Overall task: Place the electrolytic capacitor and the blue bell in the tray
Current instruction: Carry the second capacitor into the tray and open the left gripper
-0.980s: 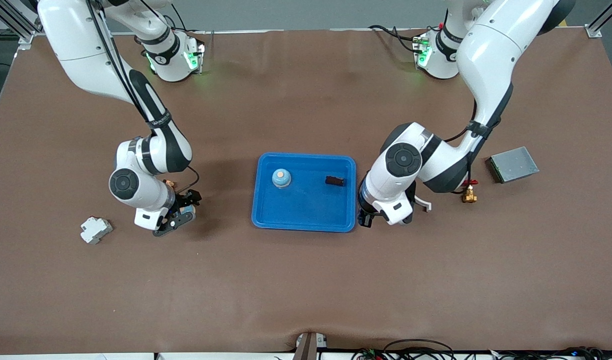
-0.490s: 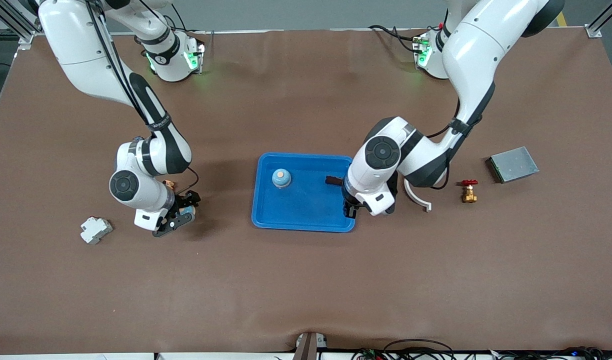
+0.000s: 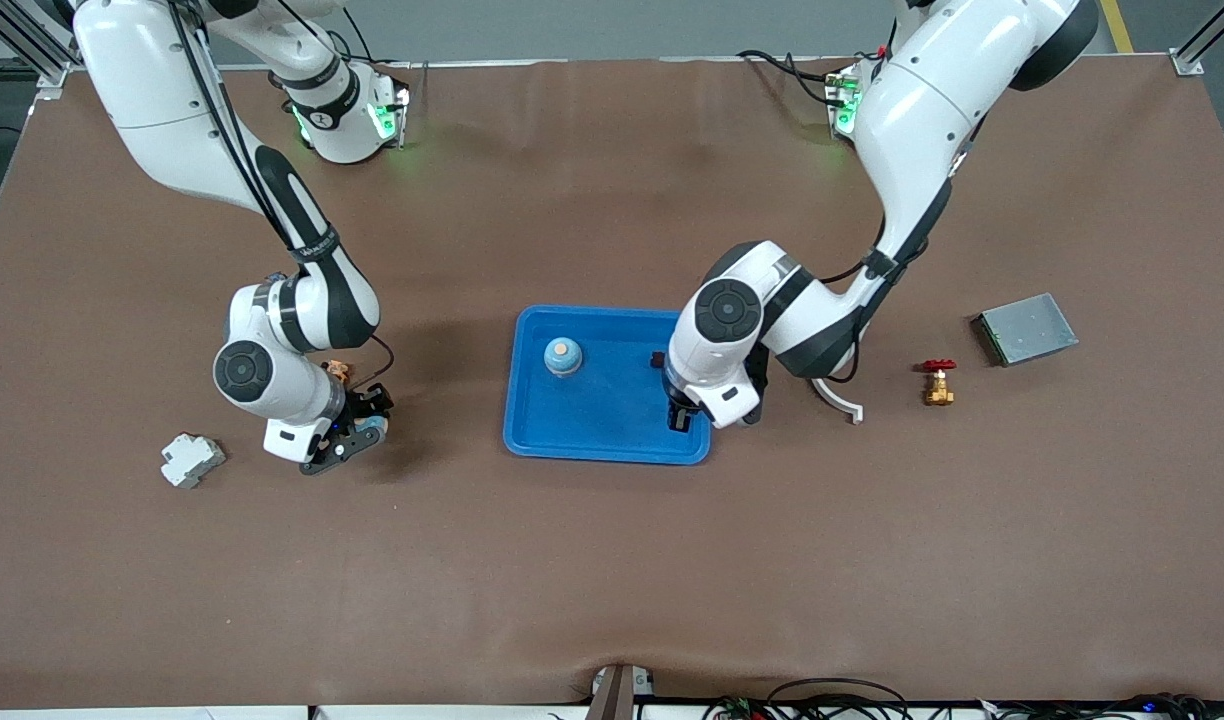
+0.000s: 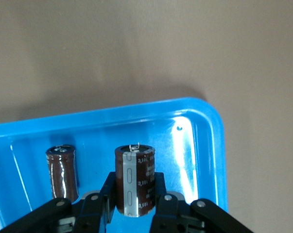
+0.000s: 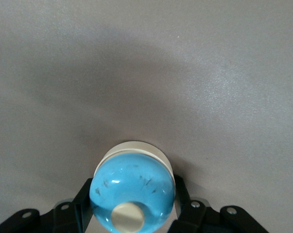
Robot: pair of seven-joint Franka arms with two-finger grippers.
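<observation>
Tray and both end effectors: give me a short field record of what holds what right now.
tray: blue, mid-table; contains tray bell and tray capacitor
left end effector: over the tray, shut on held capacitor
right end effector: over bare table toward the right arm's end, shut on held bell
task state: neither held item released yet

Faint printing only
The brown cylindrical electrolytic capacitor (image 4: 134, 178) carries small pale print on its sleeve, too tiny to read.

Glossy plastic tray (image 4: 212, 141); shiny-sleeved capacitor (image 4: 134, 177); glossy bell (image 5: 131, 191); matt table (image 3: 612, 560).
</observation>
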